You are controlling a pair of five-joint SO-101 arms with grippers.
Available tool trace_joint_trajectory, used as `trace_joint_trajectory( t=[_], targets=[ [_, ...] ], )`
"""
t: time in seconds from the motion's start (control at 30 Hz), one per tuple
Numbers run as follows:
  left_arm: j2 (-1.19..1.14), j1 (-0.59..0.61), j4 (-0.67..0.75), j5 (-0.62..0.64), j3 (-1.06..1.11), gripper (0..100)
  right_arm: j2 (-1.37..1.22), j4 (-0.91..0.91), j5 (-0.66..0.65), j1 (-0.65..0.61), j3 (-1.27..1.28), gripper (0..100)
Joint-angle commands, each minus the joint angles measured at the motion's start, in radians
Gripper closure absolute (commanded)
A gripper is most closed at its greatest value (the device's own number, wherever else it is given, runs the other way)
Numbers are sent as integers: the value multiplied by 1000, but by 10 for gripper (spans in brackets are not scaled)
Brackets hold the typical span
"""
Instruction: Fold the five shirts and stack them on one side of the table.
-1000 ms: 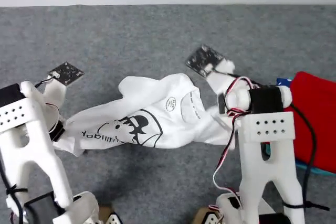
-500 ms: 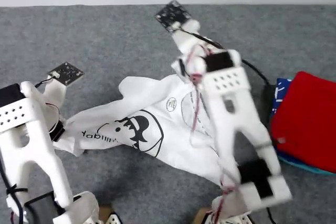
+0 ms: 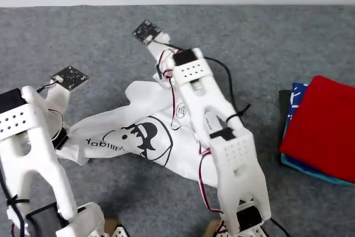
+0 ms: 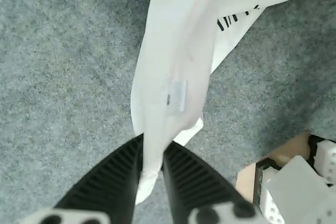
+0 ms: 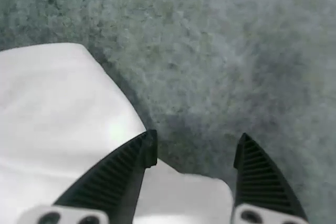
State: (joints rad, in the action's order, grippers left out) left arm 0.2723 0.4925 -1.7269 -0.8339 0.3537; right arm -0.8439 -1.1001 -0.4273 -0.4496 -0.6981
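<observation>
1. A white cotton shirt with a black print (image 3: 150, 131) lies spread out and rumpled, unfolded, in the middle of the grey felt-like surface (image 3: 277, 43). Its printed side faces up.
2. The left tool (image 4: 152, 148) is closed tight on one end of the shirt, a narrow fold of white cloth pinched between its two black ribbed fingers (image 4: 118, 169). In the high view this held end is the corner of the shirt nearest the left arm.
3. The right tool (image 5: 197, 145) stands wide open with nothing in it. One finger is at the shirt's edge and the other is over bare grey surface just beside the cloth. I cannot tell whether either finger touches what is under it.
4. In the high view the right arm stretches across the shirt, with its tool at the shirt's far edge.
5. A red folded shirt (image 3: 324, 126) lies at the right side of the surface, on top of a blue folded shirt (image 3: 294, 95). This stack sits well apart from the white shirt.
</observation>
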Motion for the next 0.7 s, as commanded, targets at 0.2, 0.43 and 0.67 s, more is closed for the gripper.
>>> trace_joint_trajectory(
  t=[0.2,0.43,0.67],
  targets=[
    [31,6,-25,-11,2,994,-7,-298,3,-30,-109,963],
    [31,2,-3,-11,2,994,56,-613,3,-84,-190,989],
    [29,2,-2,-11,2,994,154,-699,5,-163,-51,989]
  ],
)
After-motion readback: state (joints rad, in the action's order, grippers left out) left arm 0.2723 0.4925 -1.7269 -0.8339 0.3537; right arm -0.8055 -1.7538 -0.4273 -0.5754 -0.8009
